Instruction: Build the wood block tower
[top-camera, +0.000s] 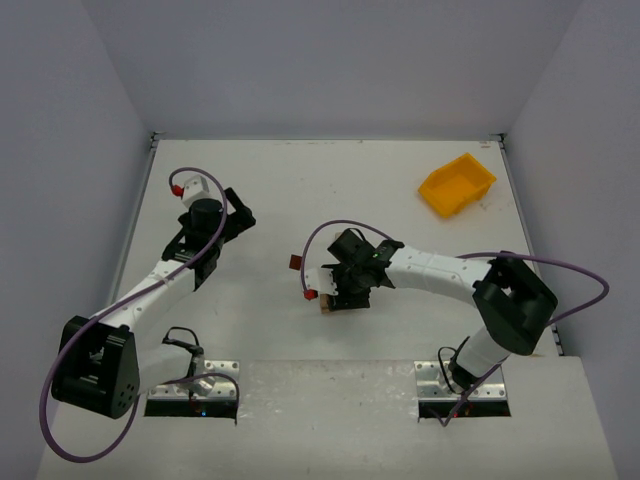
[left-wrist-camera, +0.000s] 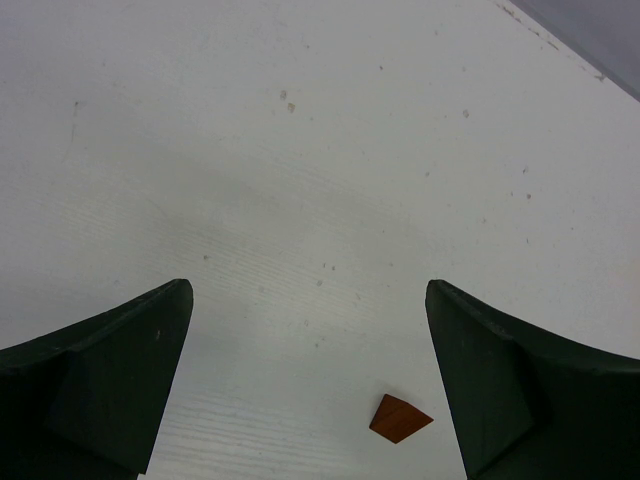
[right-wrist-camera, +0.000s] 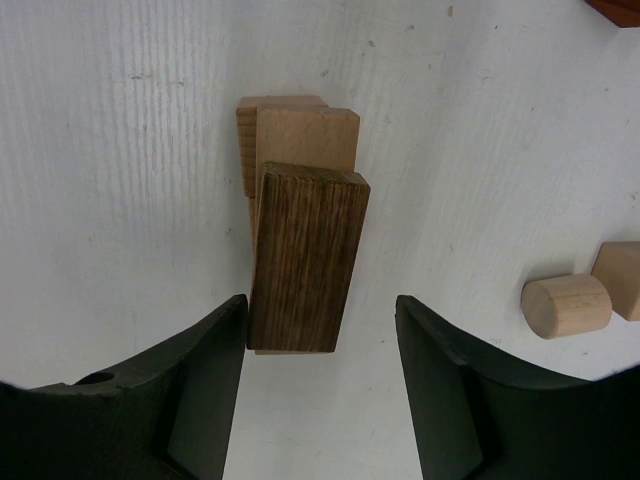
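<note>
While my right gripper (right-wrist-camera: 320, 305) stands half open around the dark block (right-wrist-camera: 308, 255) atop the pale blocks (right-wrist-camera: 305, 135) mid-frame, I see my left gripper (left-wrist-camera: 308, 290) spread wide above the table (left-wrist-camera: 300, 150).

Left arm (top-camera: 150, 292) and right arm (top-camera: 432, 268) are wearing white shells over black joints.
Purple cables (top-camera: 340, 223) are looping along both, red plugs (top-camera: 177, 188) are showing at the wrists, and the dark matte fingers (left-wrist-camera: 105, 385) are curving inward.
</note>
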